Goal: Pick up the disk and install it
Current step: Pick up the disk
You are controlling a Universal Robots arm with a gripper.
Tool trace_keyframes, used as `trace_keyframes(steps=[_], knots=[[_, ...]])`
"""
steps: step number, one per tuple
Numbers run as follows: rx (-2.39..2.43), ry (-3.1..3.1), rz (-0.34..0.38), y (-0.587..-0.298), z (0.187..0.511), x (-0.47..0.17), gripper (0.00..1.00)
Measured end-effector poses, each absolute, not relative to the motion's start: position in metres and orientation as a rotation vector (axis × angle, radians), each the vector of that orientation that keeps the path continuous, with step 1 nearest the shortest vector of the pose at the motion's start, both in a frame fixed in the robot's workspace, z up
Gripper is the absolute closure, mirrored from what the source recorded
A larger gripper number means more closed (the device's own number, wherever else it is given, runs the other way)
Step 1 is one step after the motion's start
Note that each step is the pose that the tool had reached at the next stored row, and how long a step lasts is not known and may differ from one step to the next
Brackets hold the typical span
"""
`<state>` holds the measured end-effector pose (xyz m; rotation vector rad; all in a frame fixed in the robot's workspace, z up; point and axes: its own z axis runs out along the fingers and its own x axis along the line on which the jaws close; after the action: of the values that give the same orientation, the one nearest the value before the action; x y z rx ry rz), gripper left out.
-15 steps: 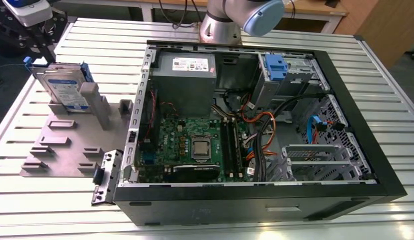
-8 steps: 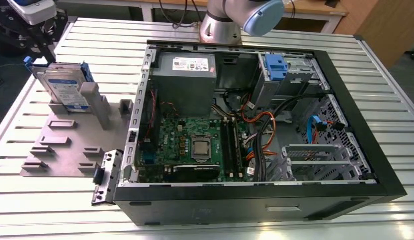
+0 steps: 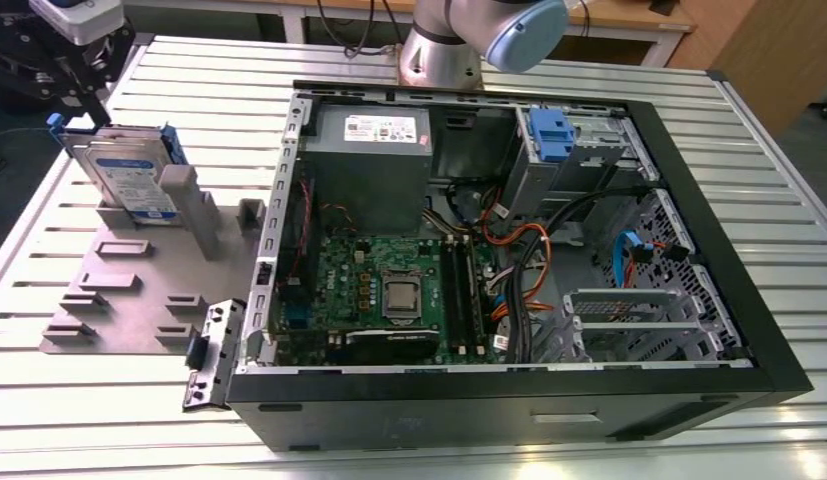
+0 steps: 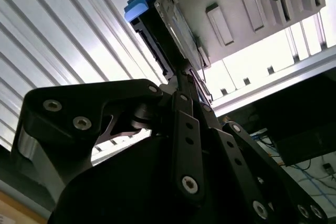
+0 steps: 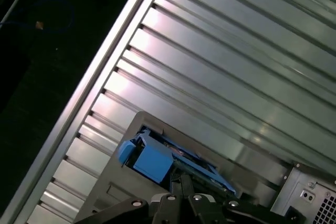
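Gripper (image 4: 183, 75) at upright silver-grey, blue-handled disk (image 3: 125, 172).

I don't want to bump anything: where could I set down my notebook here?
Bare table slats lie between the grey plate and the near edge, and along the computer case at the exterior view's right. Crowded: inside the case, and around the disk under the gripper.

Surface (image 3: 106, 420): ribbed metal, satin sheen. Disk (image 3: 122, 178): silver metal w/ glossy label, blue plast. rails. My claw (image 4: 185, 77): matt blk.
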<state>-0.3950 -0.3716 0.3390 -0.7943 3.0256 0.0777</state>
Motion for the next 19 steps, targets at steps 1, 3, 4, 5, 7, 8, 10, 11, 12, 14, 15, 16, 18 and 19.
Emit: trace_keyframes(steps=[1,3,4,5,7,8,10,11,12,14,15,16,18,19], knots=[[-0.821,3.019,0.078,-0.3716,0.3389,-0.395,0.89],[-0.873,3.005,0.078,-0.3716,0.3387,-0.395,0.89],[-0.9,2.998,0.078,-0.3716,0.3386,-0.395,0.89],[-0.927,2.99,0.079,-0.3716,0.3385,-0.395,0.89],[-0.981,2.974,0.079,-0.3716,0.3382,-0.395,0.89],[-1.01,2.965,0.079,-0.3716,0.338,-0.395,0.89],[-1.063,2.947,0.079,-0.3716,0.3378,-0.395,0.89],[-1.09,2.937,0.079,-0.3716,0.3377,-0.395,0.89],[-1.116,2.928,0.079,-0.3716,0.3376,-0.395,0.89],[-1.17,2.908,0.08,-0.3716,0.3373,-0.395,0.89],[-1.194,2.898,0.08,-0.3716,0.3372,-0.395,0.89],[-1.22,2.888,0.08,-0.3716,0.3372,-0.395,0.89],[-1.269,2.868,0.08,-0.3716,0.337,-0.395,0.89],[-1.293,2.858,0.08,-0.3716,0.3369,-0.395,0.89]])
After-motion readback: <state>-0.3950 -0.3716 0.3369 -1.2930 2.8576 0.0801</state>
